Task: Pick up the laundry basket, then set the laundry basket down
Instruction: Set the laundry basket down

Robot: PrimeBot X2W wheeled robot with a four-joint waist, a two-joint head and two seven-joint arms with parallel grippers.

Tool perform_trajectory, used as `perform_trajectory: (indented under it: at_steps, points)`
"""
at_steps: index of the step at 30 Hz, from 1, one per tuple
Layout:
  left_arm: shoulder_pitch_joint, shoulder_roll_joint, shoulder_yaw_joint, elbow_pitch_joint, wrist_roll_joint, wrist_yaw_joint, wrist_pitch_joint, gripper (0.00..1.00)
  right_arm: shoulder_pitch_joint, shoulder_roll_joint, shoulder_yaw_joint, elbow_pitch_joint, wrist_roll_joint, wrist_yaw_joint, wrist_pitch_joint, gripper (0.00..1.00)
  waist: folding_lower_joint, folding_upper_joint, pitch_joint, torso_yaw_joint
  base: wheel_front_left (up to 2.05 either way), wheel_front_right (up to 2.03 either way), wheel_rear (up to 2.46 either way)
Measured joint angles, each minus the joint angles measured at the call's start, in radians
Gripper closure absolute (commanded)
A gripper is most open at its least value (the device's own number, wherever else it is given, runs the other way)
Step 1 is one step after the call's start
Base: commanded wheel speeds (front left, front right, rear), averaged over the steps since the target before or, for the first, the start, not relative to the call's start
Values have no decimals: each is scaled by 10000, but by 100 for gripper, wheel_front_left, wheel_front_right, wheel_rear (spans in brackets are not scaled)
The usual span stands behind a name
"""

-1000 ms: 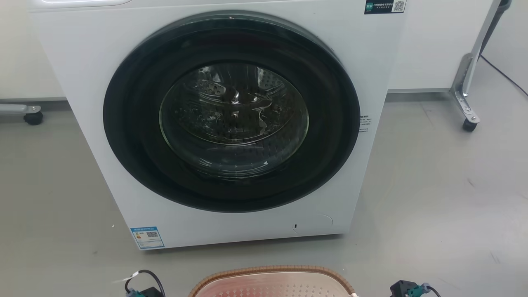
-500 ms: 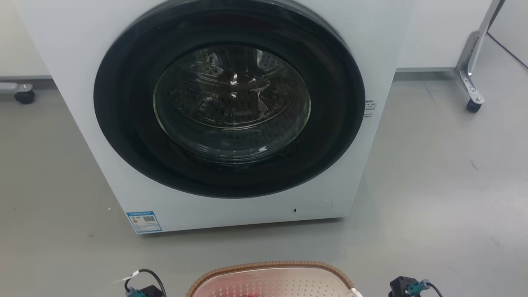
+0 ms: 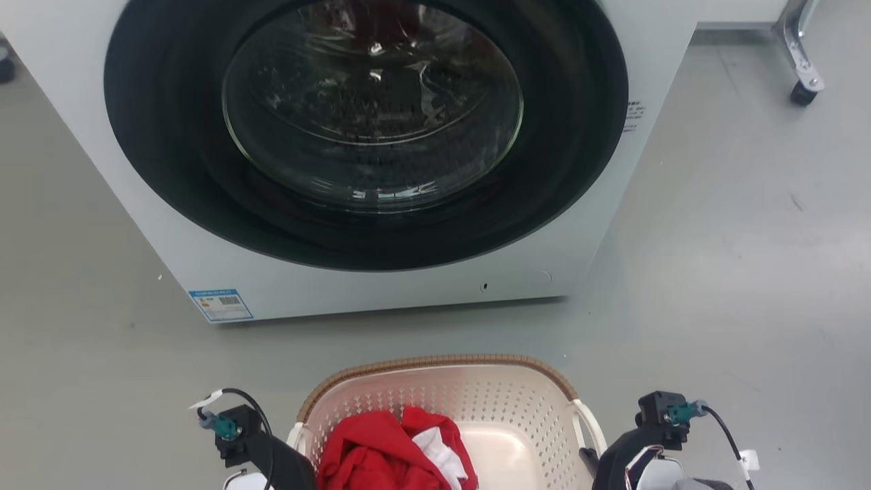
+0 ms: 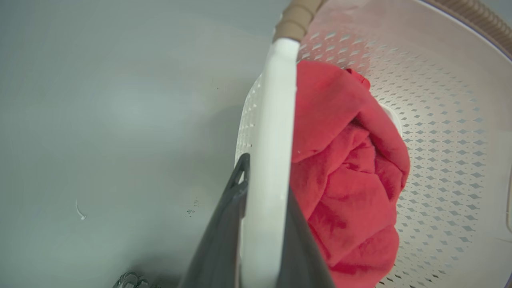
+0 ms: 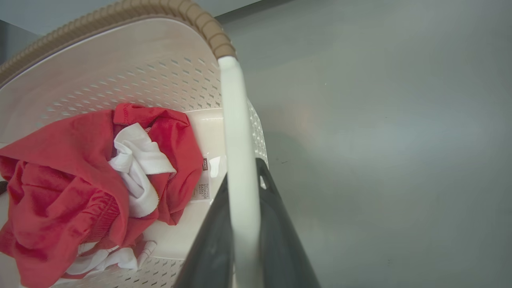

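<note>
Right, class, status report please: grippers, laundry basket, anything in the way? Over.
Left gripper shut on laundry basket left handle, right gripper shut on right handle. Red clothes inside. Washing machine ahead, strip of floor between.

My left gripper (image 4: 264,180), two dark tapered fingers rising from the bottom edge, is closed astride the flat white plastic handle (image 4: 280,100) of the cream laundry basket (image 4: 440,140), one finger against each face of the bar. The handle runs up to the brown woven-look rim (image 4: 296,20); inside the perforated wall, lying against the handle, is a crumpled red cloth (image 4: 348,168). On the handle's other side spreads smooth grey floor (image 4: 120,120), bearing one small white scrap (image 4: 80,210).
</note>
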Motion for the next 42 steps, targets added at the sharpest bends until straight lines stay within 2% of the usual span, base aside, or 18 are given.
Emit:
perform_trajectory:
  at_steps: [29,42]
  points:
    - [-2454,238,-23,-686,362,290,-1797,100,-2717,-282,336,-604,-698,-270,-1684,100,0,2,4125,68,0,0,0]
    - [-3228,362,-82,-796,560,255,-2568,100,-3521,-297,387,-629,-907,-403,-2314,100,-1,1,5549,171,0,0,0]
